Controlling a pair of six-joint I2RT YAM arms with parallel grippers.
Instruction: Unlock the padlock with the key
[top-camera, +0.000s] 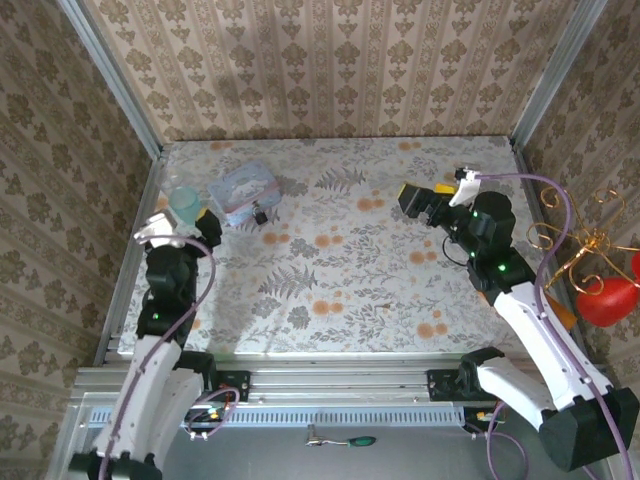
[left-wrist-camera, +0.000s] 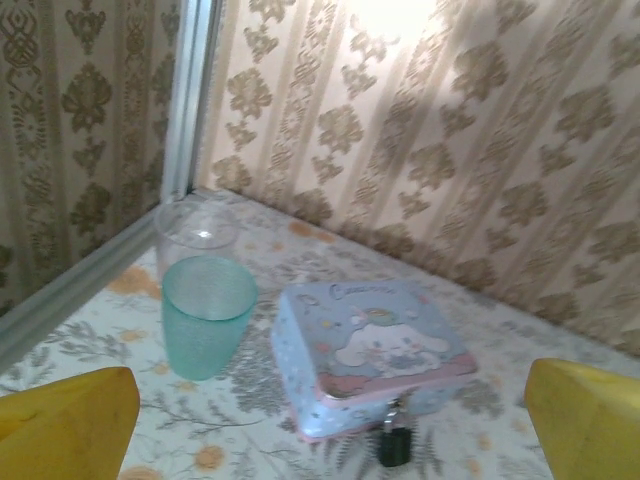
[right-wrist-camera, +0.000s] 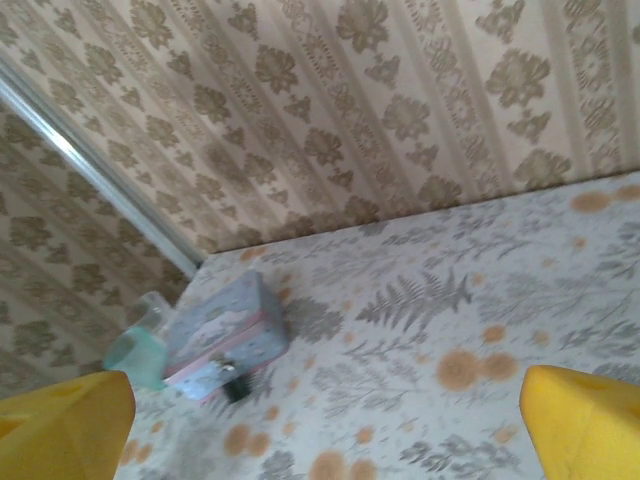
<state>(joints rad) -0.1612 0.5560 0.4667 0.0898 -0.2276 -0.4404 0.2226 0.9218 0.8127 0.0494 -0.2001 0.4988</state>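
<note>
- Top view: the left gripper (top-camera: 187, 224) sits at the left edge of the floral table (top-camera: 330, 290), just short of a green cup (top-camera: 184, 203). It is spread wide and has hold of nothing.
- Top view: the padlock (top-camera: 261, 216) is a tiny black speck at the near right corner of a pale blue tin (top-camera: 243, 190). It is too small for any detail to show.
- Top view: the right gripper (top-camera: 425, 193) hangs well apart from the tin, far to the right. It is also fully spread and empty, and its dark wrist body covers part of it.
- Left wrist view: the yellow fingers (left-wrist-camera: 65, 425) are cut off by the bottom corners and stand far apart with nothing between them.
- Left wrist view: the padlock rests against the tin's front rim, low in the frame and blurred. Its shackle and keyhole cannot be made out.
- Left wrist view: a clear cup (left-wrist-camera: 195, 228) stands just behind the green one, which partly covers it.
- Right wrist view: this arm's fingers (right-wrist-camera: 60, 425) are likewise cropped at the bottom corners, wide apart and bare.
- Right wrist view: tin, cups and padlock are small and soft at the far left, the padlock a dark blot just in front of the tin.
</note>
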